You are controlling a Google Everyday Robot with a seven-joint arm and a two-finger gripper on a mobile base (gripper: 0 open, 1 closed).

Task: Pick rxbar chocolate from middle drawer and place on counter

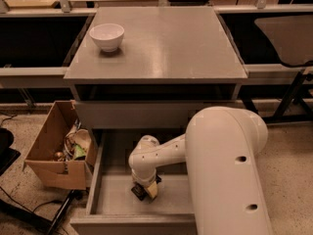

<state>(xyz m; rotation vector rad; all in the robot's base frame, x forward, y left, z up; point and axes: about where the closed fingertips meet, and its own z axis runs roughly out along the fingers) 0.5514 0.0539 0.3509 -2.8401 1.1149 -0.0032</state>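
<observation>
The gripper (145, 191) points straight down inside the middle drawer (113, 200), low over the floor, a little left of the drawer's centre and nearer its front wall than its back. It is about half open, though whether it is closing I cannot tell, and the rounded wrist above it covers most of it. At its tip lies the rxbar chocolate (138, 192), a small dark shape on the drawer floor that appears to touch the gripper's left side.

The white arm (164, 152) reaches into the drawer from its right side. Its last link slopes down and to the left, and behind it a large white housing (226, 170) hides the right part of the drawer.

The drawer is pulled out, with its grey floor bare to the left of the bar. Directly above it is the flat grey front of a closed drawer (137, 114), and above that the counter (168, 43). A white bowl (106, 36) stands upright on the counter near its far left corner. Just beside the drawer's left wall, on the speckled floor, sits an open cardboard box (49, 153) with a jumble of small items inside.
</observation>
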